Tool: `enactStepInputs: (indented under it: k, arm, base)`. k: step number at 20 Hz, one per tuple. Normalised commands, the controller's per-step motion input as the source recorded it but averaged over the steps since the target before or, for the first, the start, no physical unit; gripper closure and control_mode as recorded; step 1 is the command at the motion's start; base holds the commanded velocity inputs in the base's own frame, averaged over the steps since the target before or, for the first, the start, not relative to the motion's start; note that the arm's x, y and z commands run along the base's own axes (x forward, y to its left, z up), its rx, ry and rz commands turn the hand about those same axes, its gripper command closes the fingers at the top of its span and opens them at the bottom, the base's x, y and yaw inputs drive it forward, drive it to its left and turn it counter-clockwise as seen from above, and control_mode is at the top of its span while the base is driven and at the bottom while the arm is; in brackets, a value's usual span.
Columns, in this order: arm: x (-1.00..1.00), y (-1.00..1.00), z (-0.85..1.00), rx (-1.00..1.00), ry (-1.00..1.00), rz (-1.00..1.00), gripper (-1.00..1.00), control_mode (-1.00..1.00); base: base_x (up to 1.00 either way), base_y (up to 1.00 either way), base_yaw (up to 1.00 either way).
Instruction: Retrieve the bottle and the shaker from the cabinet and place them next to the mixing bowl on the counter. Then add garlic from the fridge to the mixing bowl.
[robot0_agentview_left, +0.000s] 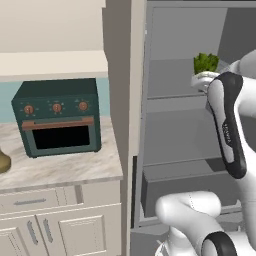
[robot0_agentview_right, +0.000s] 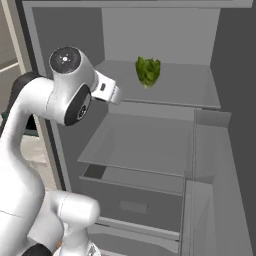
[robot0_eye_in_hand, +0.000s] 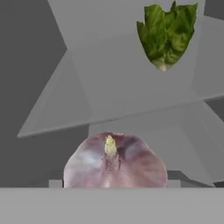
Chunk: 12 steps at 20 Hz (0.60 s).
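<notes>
I have the arm (robot0_agentview_right: 60, 100) reaching into the open fridge (robot0_agentview_right: 160, 35), and in the hand view the garlic (robot0_eye_in_hand: 115, 159) sits dead ahead at 6 o'clock, a purplish bulb with its pale stem tip facing the camera. Whether it rests on a shelf or is already between the jaws I cannot tell; the fingertips are hidden, so I cannot say if the pincer is apart, together or clamped on the bulb. A head of lettuce (robot0_eye_in_hand: 167, 35) sits further back at about 1 o'clock in that view, on the upper shelf (robot0_agentview_right: 170, 90), well apart from the garlic. In the left base view the toaster oven (robot0_agentview_left: 57, 117) stands on the counter (robot0_agentview_left: 65, 170) at 9 o'clock from the fridge; I see no mixing bowl from here. My judgement is that this is the grasp step. To do it well I would keep the bulb centred between the fingers, close across its widest part rather than near the stem, squeeze gently since a round bulb can squirt out, and then draw straight back, clear of the shelf edge, before swinging toward the counter.
</notes>
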Motion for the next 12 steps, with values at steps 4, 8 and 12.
enactStepInputs:
  k: [4,8,12]
  arm:
    - [-0.98,0.00,0.00,0.00,0.00,0.00,1.00,-1.00]
    - [-1.00,0.02,0.00,-0.01,-0.01,0.00,1.00,-1.00]
    - [-0.89,0.17,0.00,-0.09,-0.01,0.00,1.00,-1.00]
  base:
    - [0.00,0.00,0.00]
    - [0.00,0.00,0.00]
    - [0.00,0.00,0.00]
